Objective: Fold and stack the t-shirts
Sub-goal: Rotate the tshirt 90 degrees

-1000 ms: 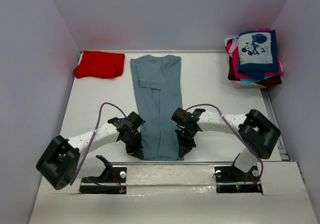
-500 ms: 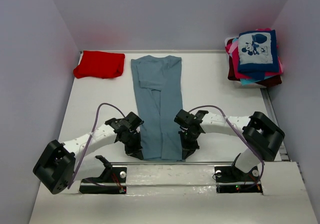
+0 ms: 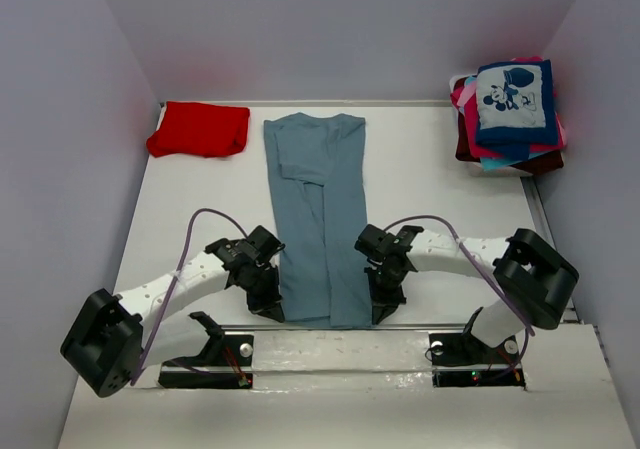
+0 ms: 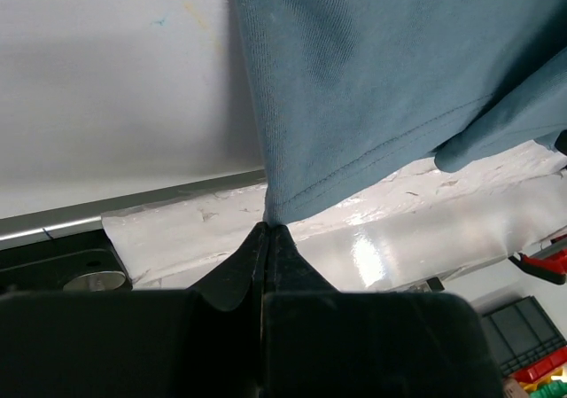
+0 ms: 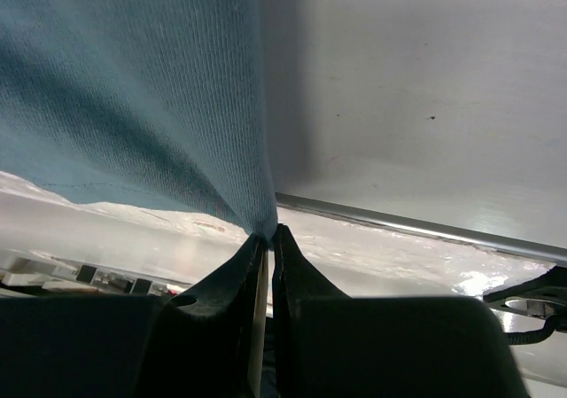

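While jaws pinch the grey-blue tee point(image 3: 320, 219), a cartoon-mouse tee point(image 3: 513, 95) tops others point(image 3: 466, 109).

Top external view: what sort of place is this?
Probably a lab recording booth: plain walls box in a white table, the right arm's base is bolted at its near edge, and storage bins seem to sit below.

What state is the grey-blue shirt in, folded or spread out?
Half folded: the grey-blue shirt has its sides turned in, making a long narrow strip, not yet folded end to end. The left gripper and right gripper pinch its near corners.
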`<state>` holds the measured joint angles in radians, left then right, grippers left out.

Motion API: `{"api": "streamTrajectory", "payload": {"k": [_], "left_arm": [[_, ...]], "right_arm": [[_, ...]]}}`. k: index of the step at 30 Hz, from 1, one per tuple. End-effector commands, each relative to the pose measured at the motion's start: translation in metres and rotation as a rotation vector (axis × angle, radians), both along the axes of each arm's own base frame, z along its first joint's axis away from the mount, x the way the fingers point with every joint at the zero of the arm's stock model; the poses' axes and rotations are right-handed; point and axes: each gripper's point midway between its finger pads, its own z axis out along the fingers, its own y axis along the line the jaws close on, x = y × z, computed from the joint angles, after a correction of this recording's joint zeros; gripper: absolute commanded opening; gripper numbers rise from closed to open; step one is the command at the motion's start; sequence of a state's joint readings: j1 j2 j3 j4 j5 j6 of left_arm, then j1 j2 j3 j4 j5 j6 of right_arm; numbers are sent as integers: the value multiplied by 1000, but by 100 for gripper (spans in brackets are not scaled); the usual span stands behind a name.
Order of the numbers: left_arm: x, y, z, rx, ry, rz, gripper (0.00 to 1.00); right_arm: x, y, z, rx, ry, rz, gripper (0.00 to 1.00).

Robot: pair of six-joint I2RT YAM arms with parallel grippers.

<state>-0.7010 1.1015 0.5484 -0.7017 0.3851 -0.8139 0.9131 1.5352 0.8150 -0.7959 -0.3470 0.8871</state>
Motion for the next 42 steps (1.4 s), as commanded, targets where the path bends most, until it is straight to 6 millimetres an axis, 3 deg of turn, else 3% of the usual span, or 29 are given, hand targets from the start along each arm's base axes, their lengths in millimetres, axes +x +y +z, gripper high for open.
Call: {"api": "streamTrajectory", "payload": {"k": [1,14,32,33,38,42], "left_arm": [[-10,5,3,13,28,-3,5],[-11,6,9,15,29,-8,5],[-31,1,19,-67,111,63,6],[-31,1,19,-69,111,64,8],[-30,0,23,-72,106,74,46],[-28,0,27,-75,96,76,55]], "right_arm": [[-6,-7,6,-16,-5,-4,11],[-8,-11,2,-33,-1,-9,11],[-12,-16,0,-40,4,-15,11],[-12,-16,0,-40,5,-16,11],[-12,-17,2,-44,0,-16,17],[-10,-17,4,-42,-13,-17,26]]}}
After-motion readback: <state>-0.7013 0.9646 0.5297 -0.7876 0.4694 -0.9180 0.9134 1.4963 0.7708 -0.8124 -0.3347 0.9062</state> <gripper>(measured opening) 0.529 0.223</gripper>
